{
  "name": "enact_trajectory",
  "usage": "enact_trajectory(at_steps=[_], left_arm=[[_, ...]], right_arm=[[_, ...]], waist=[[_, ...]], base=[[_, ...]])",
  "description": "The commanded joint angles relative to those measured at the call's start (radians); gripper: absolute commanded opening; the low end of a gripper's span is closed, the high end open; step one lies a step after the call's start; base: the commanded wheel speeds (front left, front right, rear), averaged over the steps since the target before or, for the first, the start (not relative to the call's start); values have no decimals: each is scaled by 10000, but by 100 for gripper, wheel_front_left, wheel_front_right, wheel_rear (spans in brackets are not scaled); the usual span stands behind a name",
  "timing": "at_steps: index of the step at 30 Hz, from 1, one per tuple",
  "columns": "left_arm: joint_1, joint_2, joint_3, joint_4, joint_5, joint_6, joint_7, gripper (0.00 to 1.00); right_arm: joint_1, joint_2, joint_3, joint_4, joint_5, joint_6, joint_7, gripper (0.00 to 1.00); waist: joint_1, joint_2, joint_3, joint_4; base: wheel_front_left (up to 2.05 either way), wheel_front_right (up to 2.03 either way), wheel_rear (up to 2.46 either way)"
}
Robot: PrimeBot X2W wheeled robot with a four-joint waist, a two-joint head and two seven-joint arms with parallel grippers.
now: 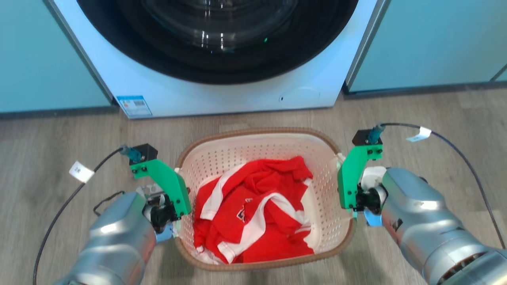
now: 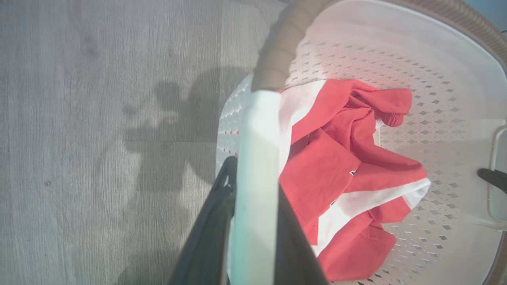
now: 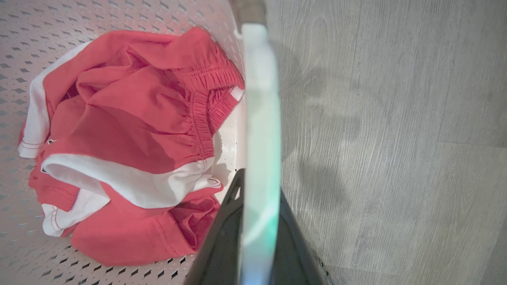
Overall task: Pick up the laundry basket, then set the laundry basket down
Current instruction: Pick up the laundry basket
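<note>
The laundry basket [image 1: 257, 132], white with perforated walls and a brown rim, is held above the wooden floor in front of the washing machine. A crumpled red and white garment [image 1: 253, 213] lies inside it. My left gripper [image 1: 176, 225] is at the basket's left side. In the left wrist view its dark fingers [image 2: 210, 237] are shut on the white side handle [image 2: 257, 158]. My right gripper [image 1: 352, 211] is at the right side, and its fingers [image 3: 222, 245] clamp the other handle [image 3: 259, 118].
A white front-loading washing machine [image 1: 222, 91] with a dark round door stands just behind the basket, between pale blue cabinets [image 1: 427, 43]. Grey wood floor [image 1: 59, 146] spreads to both sides. Black cables [image 1: 459, 154] loop from each wrist.
</note>
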Motion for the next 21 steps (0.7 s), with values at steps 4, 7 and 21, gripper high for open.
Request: enact_trajectory(at_steps=[4, 7, 21], left_arm=[[-359, 684, 230, -136, -278, -79, 20, 0], [-256, 696, 217, -113, -363, -79, 22, 0], [134, 660, 33, -14, -614, -79, 278, 0]], right_arm=[[219, -205, 62, 119, 2, -105, 254, 0], [337, -201, 65, 123, 105, -105, 420, 0], [653, -198, 388, 71, 602, -105, 641, 0]], waist=[[1, -1, -533, -11], [1, -1, -791, 7], [1, -1, -1420, 121]], base=[[0, 0, 0], [0, 0, 0], [0, 0, 0]])
